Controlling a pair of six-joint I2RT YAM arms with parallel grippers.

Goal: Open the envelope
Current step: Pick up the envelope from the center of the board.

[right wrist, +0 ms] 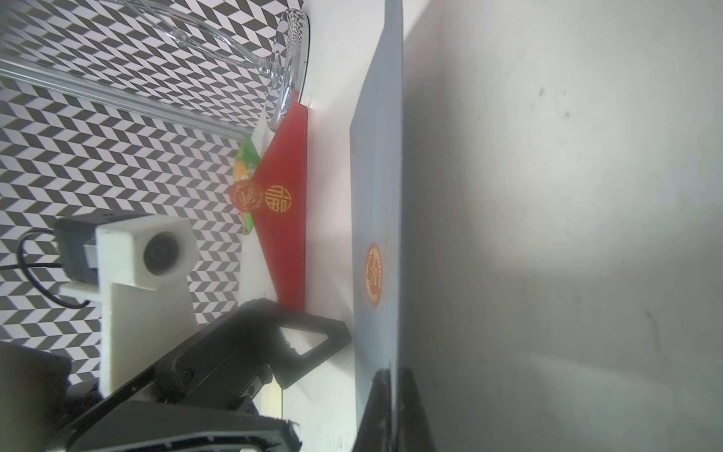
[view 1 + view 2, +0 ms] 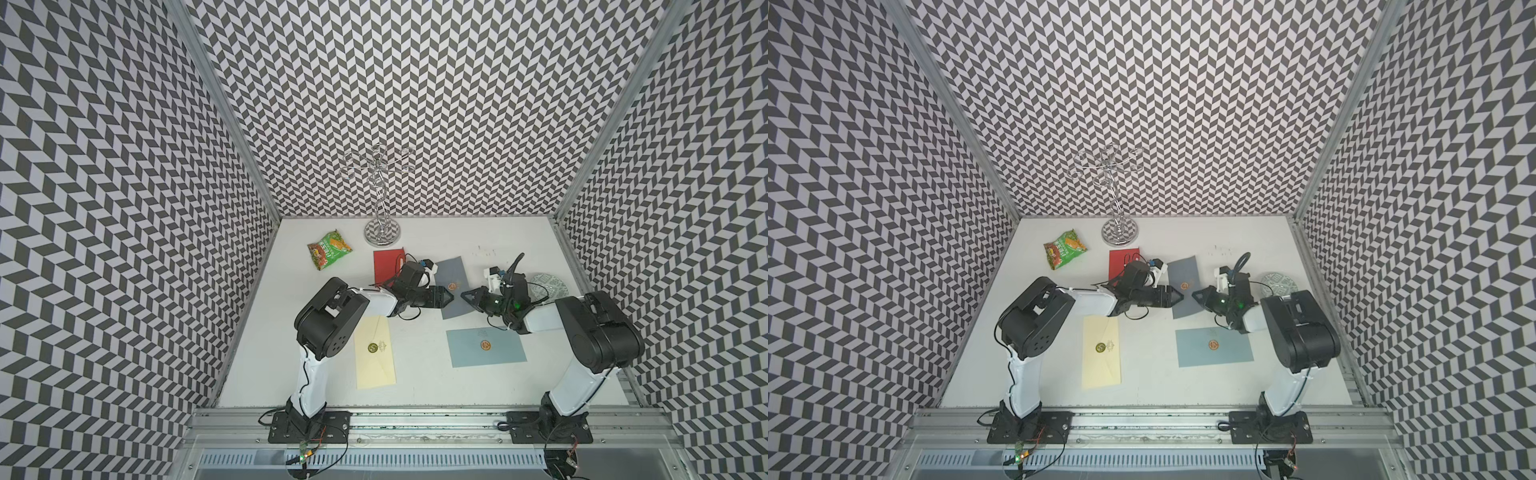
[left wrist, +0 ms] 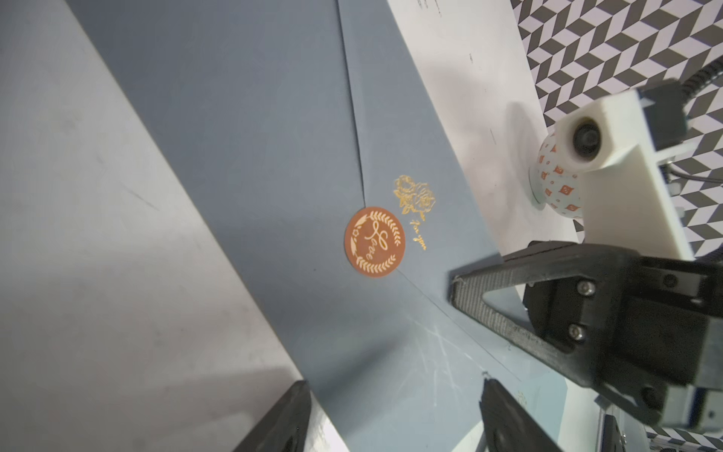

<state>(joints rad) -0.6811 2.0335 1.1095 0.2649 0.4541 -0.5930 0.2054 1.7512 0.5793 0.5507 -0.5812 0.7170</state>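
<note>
White tabletop [image 2: 415, 386] walled by black-and-white chevron panels carries a grey envelope [image 2: 455, 276] near its middle, flap side up, with a round orange sticker [image 2: 452, 286] sealing the flap's point. It lies between the two grippers. The right gripper [image 1: 391, 395] is clamped on the envelope's edge on the right arm's side; its wrist view shows the paper pinched between the closed fingers. The left gripper [image 3: 395, 415] faces it from the opposite side, jaws spread apart over that edge of the envelope and gripping nothing.

Just beyond the left gripper is a red envelope [image 2: 386, 266], partly hidden by it. Nearer the arm bases lie a blue envelope [image 2: 486, 353] and a cream envelope [image 2: 374, 361], each with a sticker. A green snack packet [image 2: 329, 249] and a shiny metal stand [image 2: 382, 232] sit toward the back wall, and a patterned bowl [image 2: 548, 282] sits behind the right arm.
</note>
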